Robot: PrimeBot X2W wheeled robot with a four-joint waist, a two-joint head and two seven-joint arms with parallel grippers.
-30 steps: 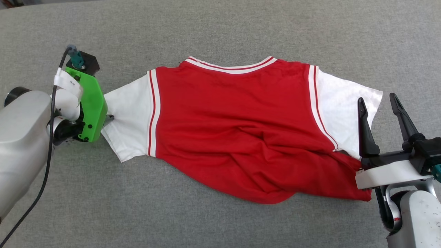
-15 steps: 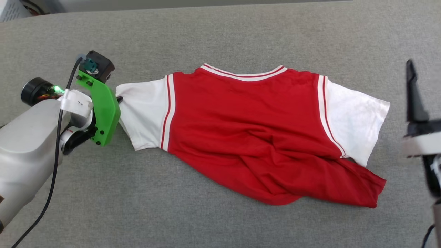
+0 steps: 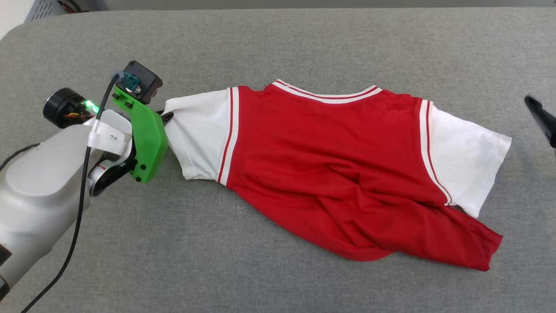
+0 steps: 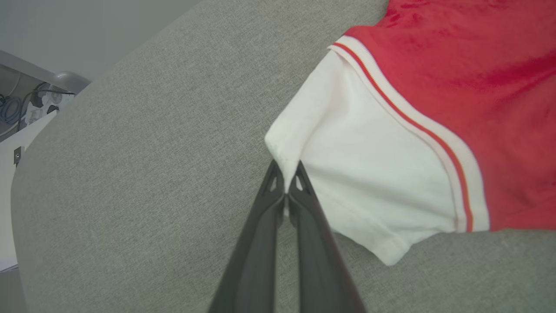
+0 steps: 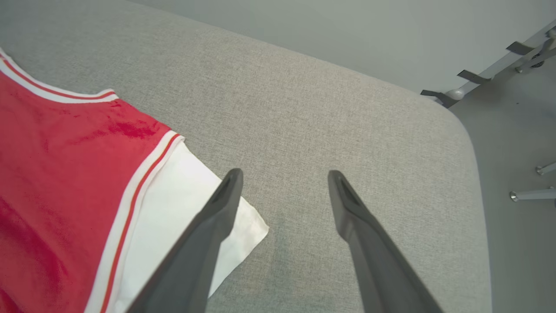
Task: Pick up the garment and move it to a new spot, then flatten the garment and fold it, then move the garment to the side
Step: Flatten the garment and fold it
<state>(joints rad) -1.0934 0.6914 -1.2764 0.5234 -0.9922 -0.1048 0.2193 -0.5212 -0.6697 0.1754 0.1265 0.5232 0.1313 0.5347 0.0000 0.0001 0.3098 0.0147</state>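
The garment (image 3: 330, 169), a red T-shirt with white sleeves and striped trim, lies rumpled across the grey table (image 3: 278, 48). My left gripper (image 3: 167, 115) is shut on the edge of its left white sleeve (image 4: 360, 187); in the left wrist view the left gripper (image 4: 286, 167) pinches the sleeve corner between closed fingers. My right gripper (image 5: 282, 176) hovers open above the table just past the right sleeve (image 5: 191, 217), nothing between its fingers. One right fingertip (image 3: 541, 117) shows at the head view's right edge.
The padded grey table has a rounded far right corner (image 5: 456, 117), with floor and metal legs (image 5: 530, 193) beyond it. A shelf with cables (image 4: 26, 104) stands off the table's left end.
My left gripper has closed on the left sleeve edge and drawn it up off the table. The right gripper has moved away from the garment's right side. The head camera has shifted.
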